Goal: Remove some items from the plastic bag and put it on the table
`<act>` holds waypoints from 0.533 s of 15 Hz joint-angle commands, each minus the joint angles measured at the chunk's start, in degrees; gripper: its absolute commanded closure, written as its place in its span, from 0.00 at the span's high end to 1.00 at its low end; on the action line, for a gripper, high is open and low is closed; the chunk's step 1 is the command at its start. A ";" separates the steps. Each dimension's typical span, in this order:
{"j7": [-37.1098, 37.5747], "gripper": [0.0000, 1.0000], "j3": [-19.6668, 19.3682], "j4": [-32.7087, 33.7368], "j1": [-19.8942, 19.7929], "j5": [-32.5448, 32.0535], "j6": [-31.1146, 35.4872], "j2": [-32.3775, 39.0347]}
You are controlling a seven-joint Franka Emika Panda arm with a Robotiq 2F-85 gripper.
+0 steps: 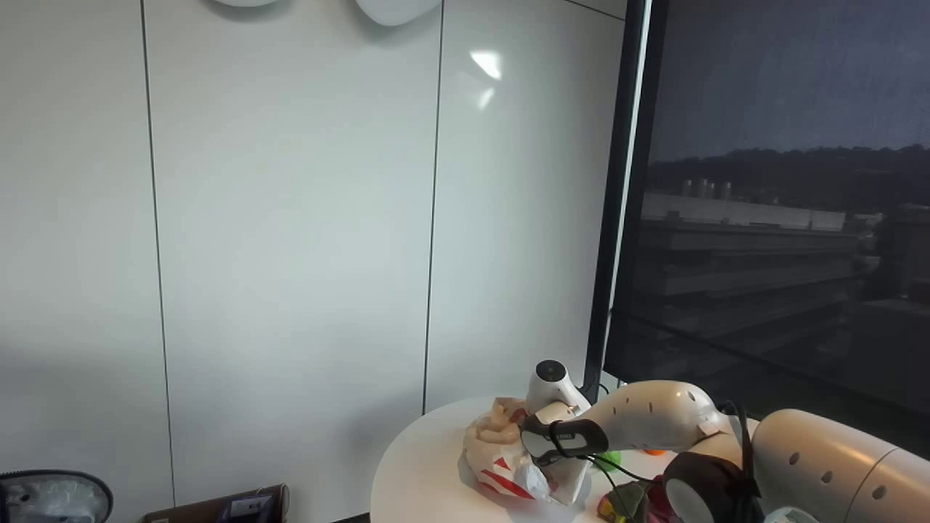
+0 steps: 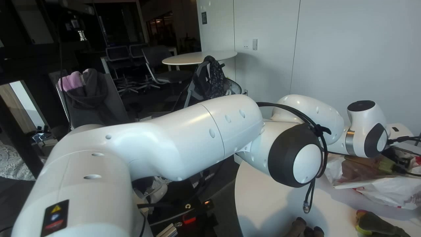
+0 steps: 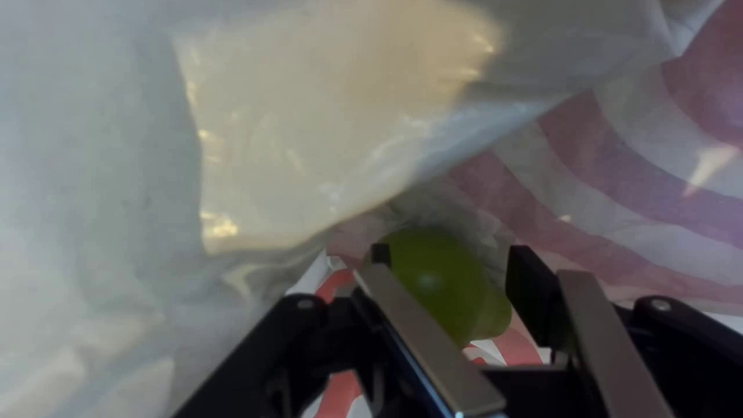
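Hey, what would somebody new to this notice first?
Probably the big white robot arm, stretched over the round table in an exterior view. In the wrist view, a green lump stands out between the jaws of the tool, framed by the red-striped plastic bag.

Arm stretched out to a plastic bag
In both exterior views it bends at the elbow, apart from the bag, and the wrist sits low over the bag. In the wrist view the gripper is down in the bag, its two fingers parted; whether they grip cannot be told.
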 commanded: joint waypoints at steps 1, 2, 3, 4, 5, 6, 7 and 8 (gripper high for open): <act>-0.04 0.22 0.73 0.40 -0.39 -0.44 1.66 0.00; 0.17 0.26 0.61 0.49 -0.36 -0.42 1.39 0.00; -0.77 0.60 1.21 0.84 -0.55 -0.13 0.83 0.00; -1.24 0.55 1.50 1.24 -0.67 0.03 0.17 0.00; -1.95 0.55 2.01 1.88 -0.82 0.37 -1.67 0.00; -3.43 0.62 3.24 2.76 -1.24 1.04 -3.53 0.00; -3.95 0.69 3.56 3.36 -1.41 1.17 -4.79 0.00; -4.89 0.77 4.30 4.56 -1.74 1.66 -7.71 -0.01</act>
